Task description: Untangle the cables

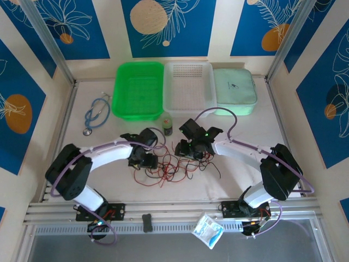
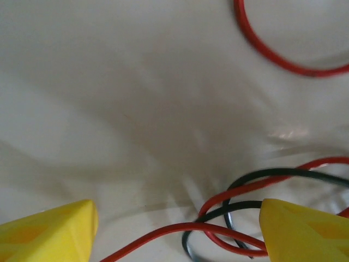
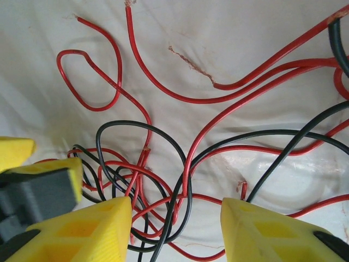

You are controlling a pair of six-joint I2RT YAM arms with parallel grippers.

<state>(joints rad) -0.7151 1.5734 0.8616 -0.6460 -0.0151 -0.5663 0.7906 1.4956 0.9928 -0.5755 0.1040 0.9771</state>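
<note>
Top external view is showing the thin, flexible red and black cables (image 1: 170, 164) lying in a loose tangle on the white worktop (image 1: 218, 184), midway between the two arms, which are reaching in from opposite sides, probably so each can pull a different way. Left wrist view is showing the left pincer (image 2: 177, 226) standing wide apart and gripping nothing, with red and black loops crossing beside its right-hand finger. Right wrist view is showing the right pincer (image 3: 177, 221) parted over the densest crossing, strands lying between the yellow fingers unclamped.
</note>
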